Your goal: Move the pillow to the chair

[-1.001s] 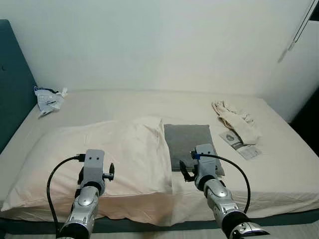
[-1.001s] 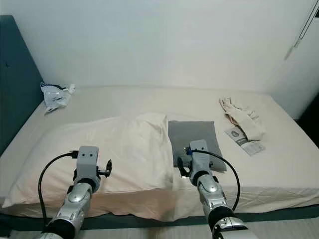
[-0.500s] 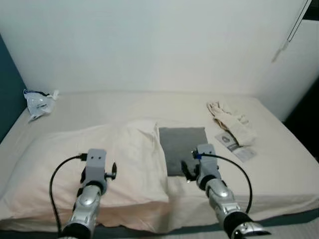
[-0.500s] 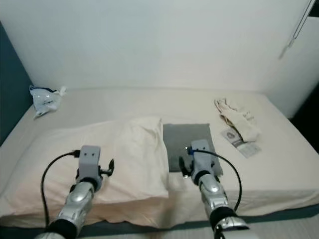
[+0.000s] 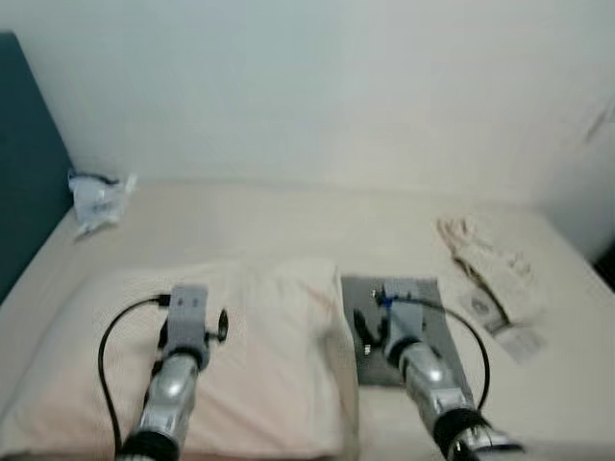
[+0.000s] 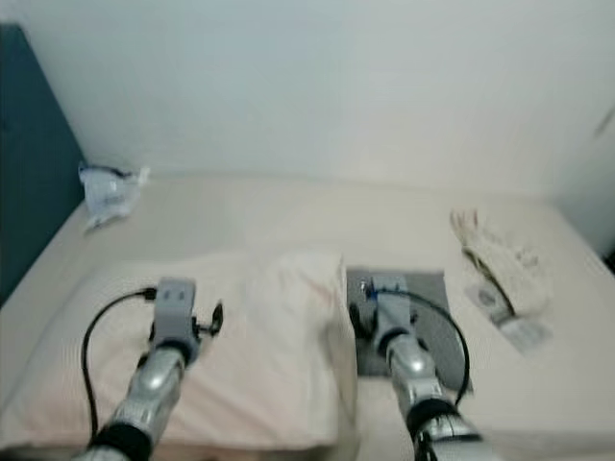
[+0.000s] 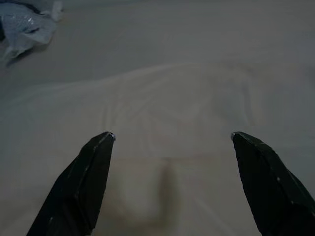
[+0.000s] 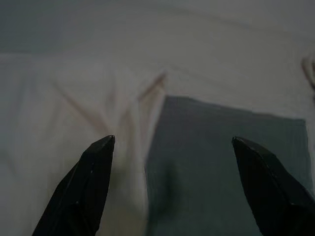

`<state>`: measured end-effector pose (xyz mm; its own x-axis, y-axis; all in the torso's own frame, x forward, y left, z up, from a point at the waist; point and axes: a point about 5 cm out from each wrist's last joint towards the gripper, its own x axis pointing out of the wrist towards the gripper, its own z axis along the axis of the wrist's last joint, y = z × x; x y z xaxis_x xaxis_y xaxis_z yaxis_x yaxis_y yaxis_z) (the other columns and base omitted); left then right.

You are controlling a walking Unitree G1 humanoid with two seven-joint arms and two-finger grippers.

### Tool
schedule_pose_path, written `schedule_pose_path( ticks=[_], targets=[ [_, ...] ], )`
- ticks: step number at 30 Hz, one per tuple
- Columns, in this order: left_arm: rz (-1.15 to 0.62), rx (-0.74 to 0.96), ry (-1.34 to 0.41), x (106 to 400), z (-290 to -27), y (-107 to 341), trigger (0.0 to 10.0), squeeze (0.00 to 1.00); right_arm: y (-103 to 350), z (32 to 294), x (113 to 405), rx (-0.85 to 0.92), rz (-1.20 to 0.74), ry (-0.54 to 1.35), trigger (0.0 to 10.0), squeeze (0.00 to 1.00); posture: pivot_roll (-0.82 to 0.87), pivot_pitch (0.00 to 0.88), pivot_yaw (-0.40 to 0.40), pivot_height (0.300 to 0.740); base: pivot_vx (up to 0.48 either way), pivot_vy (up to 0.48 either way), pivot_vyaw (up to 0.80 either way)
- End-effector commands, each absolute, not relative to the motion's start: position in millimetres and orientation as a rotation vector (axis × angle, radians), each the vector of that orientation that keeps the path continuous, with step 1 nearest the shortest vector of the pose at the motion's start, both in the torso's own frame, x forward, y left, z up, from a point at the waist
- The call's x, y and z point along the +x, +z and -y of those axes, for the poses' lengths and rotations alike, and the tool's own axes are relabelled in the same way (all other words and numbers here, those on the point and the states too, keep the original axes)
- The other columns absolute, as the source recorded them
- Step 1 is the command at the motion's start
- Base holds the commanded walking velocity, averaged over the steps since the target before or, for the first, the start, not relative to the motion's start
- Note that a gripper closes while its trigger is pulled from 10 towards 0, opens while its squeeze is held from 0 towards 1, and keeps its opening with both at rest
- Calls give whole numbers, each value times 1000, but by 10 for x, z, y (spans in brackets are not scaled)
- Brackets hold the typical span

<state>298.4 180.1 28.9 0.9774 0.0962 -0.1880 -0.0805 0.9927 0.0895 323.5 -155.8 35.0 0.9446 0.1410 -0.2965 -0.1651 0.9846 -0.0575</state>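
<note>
The left pincer (image 7: 170, 142) is hovering, fingers apart, over the cream pillow (image 5: 269, 355). The right pincer (image 8: 172, 145) (also spread wide) is hanging above the grey cushion (image 8: 231, 167) on the bed (image 5: 288, 221)

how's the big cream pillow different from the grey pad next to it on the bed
The cream pillow is far larger and puffy, with soft folds; the grey pad is small, flat and square-edged. The pillow lies ahead of the left gripper, the pad ahead of the right gripper. Both rest on the bed, side by side and ungrasped.
</note>
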Motion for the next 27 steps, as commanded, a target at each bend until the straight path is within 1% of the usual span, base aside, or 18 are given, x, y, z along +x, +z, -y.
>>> schedule_pose_path(
  ticks=[1, 13, 18, 23, 27],
  targets=[
    [-202, 91, 91, 2943, -1815, 250, 10000, 0, 261, 1580, 3168, -78, -333, 150, 10000, 0, -25, 23, -83, 740, 0, 0, 0],
    [-197, 95, 64, 2932, -1794, 244, 10000, 0, 231, 1567, 3143, -75, -343, 154, 10000, 0, -24, 14, -81, 740, 0, 0, 0],
    [-200, 114, 23, 2940, -1746, 243, 10000, 0, 217, 1578, 3130, -70, -348, 144, 10000, 0, -30, 17, -75, 740, 0, 0, 0],
    [-202, 138, 4, 2946, -1709, 239, 10000, 0, 208, 1607, 3119, -66, -349, 129, 10000, 0, -36, 21, -66, 740, 0, -470, 0],
    [-224, 100, 24, 2950, -1724, 221, 10000, 0, 201, 1625, 3109, -64, -349, 121, 10000, 0, -36, 24, -63, 740, 0, 0, 0]
  ],
)
